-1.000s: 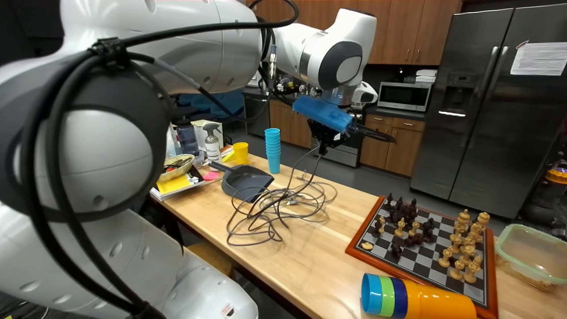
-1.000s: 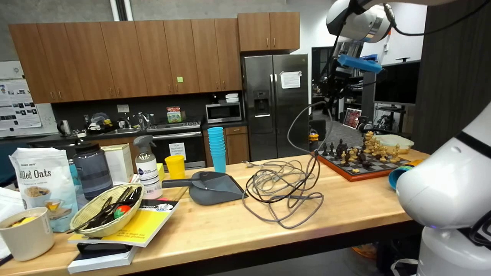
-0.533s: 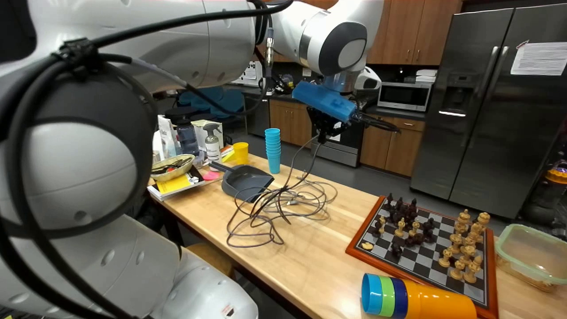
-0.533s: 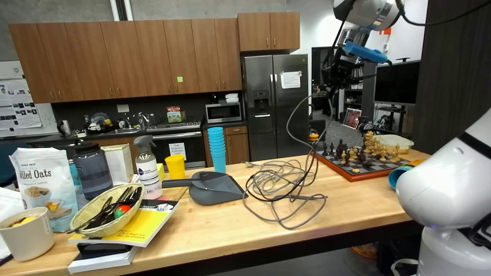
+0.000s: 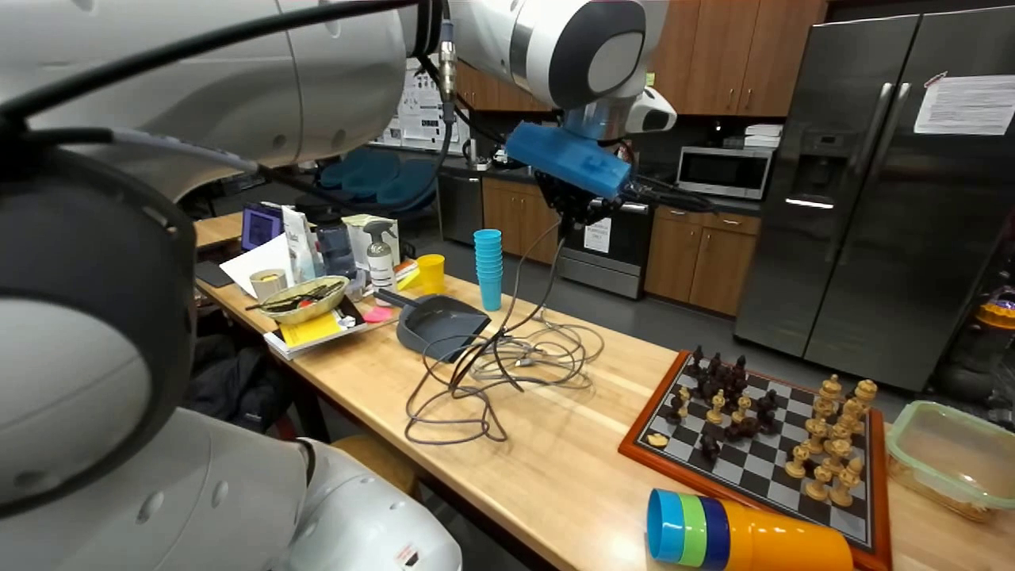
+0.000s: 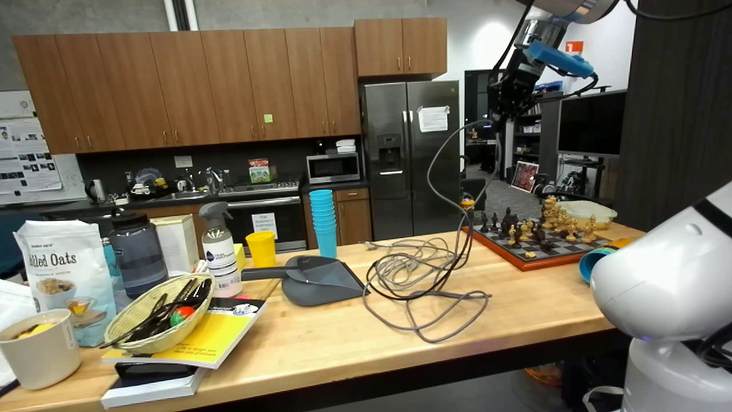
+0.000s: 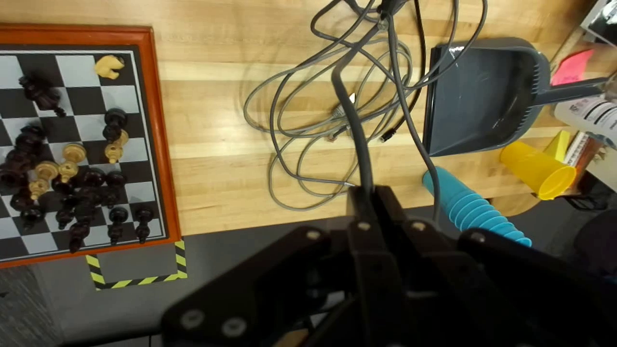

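Note:
My gripper (image 7: 373,190) is shut on a grey cable (image 7: 355,130), which runs up between its fingertips in the wrist view. In both exterior views the gripper (image 5: 564,226) hangs well above the wooden table, pointing down. From it, strands of the cable (image 6: 430,177) droop to a loose tangle of grey and black loops lying on the tabletop. A few connectors show among those loops. The tangle's edge overlaps the lip of a dark grey dustpan (image 7: 482,96). How much cable sits between the fingers is partly hidden by the dark pads.
A chessboard (image 5: 652,404) with many pieces lies beside the tangle. Stacked cups (image 5: 781,539) rest on their side before it, and a lidded container (image 5: 904,448) stands beyond. Blue cups (image 6: 324,226), a yellow cup (image 6: 262,249), a spray bottle (image 6: 222,254) and a basket (image 6: 123,317) are past the dustpan.
The gripper has risen steadily with the cable still held, drawing more of it off the table. The arm has swung back, uncovering the table's far end in an exterior view.

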`<control>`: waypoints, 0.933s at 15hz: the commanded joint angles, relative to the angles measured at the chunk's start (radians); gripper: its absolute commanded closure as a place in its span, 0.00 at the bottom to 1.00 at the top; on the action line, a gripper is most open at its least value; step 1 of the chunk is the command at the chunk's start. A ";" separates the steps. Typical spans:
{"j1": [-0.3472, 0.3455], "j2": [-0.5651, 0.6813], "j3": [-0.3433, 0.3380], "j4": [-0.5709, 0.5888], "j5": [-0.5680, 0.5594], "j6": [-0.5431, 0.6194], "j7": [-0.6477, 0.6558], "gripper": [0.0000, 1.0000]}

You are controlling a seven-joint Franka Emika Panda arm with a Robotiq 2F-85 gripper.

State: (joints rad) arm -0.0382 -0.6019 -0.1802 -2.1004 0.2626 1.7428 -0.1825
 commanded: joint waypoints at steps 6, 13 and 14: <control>0.003 -0.218 -0.008 -0.110 0.005 -0.024 -0.058 0.98; 0.013 -0.359 -0.008 -0.182 -0.006 -0.063 -0.074 0.98; 0.012 -0.385 -0.011 -0.186 -0.006 -0.077 -0.075 0.98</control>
State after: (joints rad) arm -0.0363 -0.9118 -0.1791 -2.2632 0.2617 1.6943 -0.2449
